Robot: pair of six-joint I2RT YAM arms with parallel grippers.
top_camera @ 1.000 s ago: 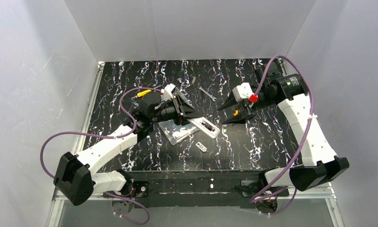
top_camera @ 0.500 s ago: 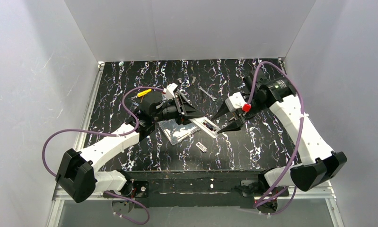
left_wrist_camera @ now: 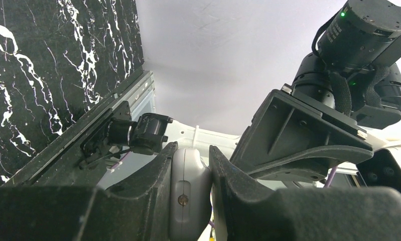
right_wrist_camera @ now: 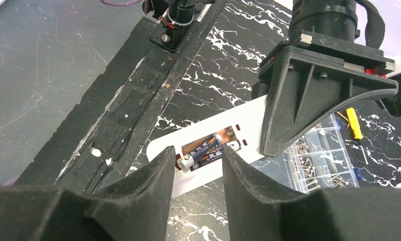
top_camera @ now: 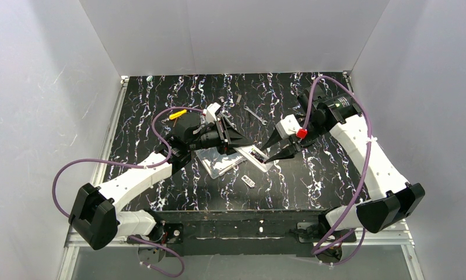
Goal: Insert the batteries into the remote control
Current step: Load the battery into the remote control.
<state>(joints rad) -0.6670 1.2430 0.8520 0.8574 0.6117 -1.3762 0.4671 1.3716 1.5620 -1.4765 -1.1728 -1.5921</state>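
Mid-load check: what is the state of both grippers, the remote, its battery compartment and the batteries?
left gripper: shut on one end of the remote control.
right gripper: open, poised just above the batteries.
remote control: back side up, held at one end.
battery compartment: uncovered.
batteries: two lying side by side in the compartment; cannot tell if they are fully seated.

Top external: high behind me, facing down, far.
Left wrist: close, tilted upward.
Right wrist: close, facing down; shares remote control (right_wrist_camera: 248, 118) with top.
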